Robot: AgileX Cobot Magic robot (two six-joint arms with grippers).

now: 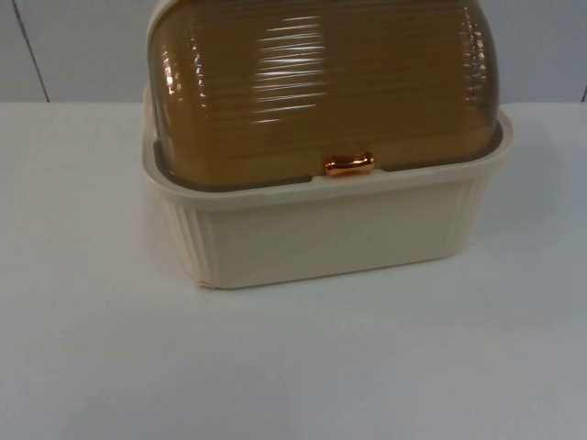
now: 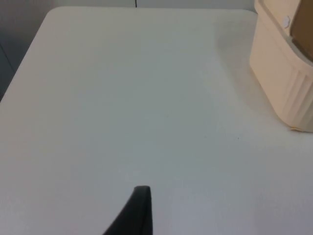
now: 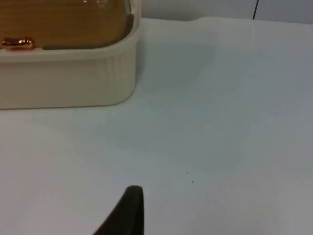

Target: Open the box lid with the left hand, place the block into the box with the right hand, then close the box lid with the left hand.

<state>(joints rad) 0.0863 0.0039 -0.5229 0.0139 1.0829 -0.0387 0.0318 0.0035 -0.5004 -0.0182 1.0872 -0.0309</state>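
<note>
No legible text, label, brand, number or sign appears on any surface. The cream box, its ribbed amber lid, the copper handle and the white table carry no readable markings.

The white counter carries one thing, a cream box with ribbed walls. The box stands flat on the counter, its amber ribbed lid down, with a copper-coloured handle at the lid's front edge. The counter ends at a grey partition wall behind the box. From the left pincer, the box stands ahead and off to one side, bare counter lying between. From the right pincer, the box likewise stands ahead, apart from it.
</note>
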